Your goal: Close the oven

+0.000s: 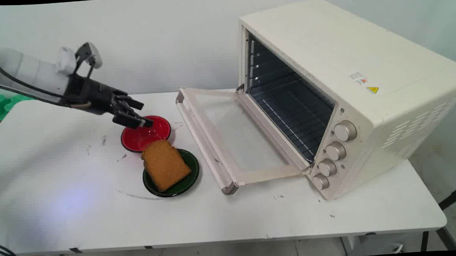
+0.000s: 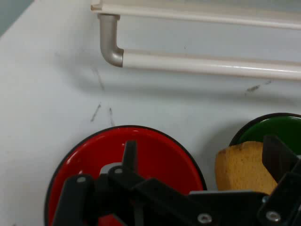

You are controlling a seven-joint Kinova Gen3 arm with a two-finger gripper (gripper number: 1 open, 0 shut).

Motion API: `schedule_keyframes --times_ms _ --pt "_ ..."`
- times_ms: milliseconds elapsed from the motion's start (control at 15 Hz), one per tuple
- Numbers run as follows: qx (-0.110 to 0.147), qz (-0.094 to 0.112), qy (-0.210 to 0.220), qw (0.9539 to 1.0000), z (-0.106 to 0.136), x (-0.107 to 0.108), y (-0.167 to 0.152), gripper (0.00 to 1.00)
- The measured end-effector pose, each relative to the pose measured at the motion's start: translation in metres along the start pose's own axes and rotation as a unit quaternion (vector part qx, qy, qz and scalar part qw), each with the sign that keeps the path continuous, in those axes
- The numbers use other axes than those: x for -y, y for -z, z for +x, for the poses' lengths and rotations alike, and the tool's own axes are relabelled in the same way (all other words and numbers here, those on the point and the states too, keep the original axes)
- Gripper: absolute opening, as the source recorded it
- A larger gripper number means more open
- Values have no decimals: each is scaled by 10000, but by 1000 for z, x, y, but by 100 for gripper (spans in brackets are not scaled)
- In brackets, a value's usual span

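yellow warning triangle on oven [image 1: 372, 90]

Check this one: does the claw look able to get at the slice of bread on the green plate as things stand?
Probably yes. The claw hangs over the red plate, and the slice of bread lies uncovered on the green plate right beside it. The open oven door lies off to the side.

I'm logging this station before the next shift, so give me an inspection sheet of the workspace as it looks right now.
Surface: white table, scuffed with dark marks.
Things: empty red round plate; brown bread slice lying on dark green round plate; cream toaster oven, glass door folded down open, rack inside bare.
Clutter: nothing seen.
Gripper: black two-finger gripper open, over the red plate's far left rim.
Cables: black cables hang along the arm.
Surroundings: plain pale wall; green mat at left.
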Motion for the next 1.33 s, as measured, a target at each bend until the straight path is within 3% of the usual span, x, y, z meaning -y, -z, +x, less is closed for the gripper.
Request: schedule_keyframes --times_ms 200,267,1000,1333 --pt "-59 -100 72 9999 -4 -1 -21 100" --pt "-98 -129 71 9998 -5 -1 -29 0" --pt "-438 -303 -258 9982 -13 -14 -117 0" --pt "-779 -315 -319 9960 -6 -17 -142 0"
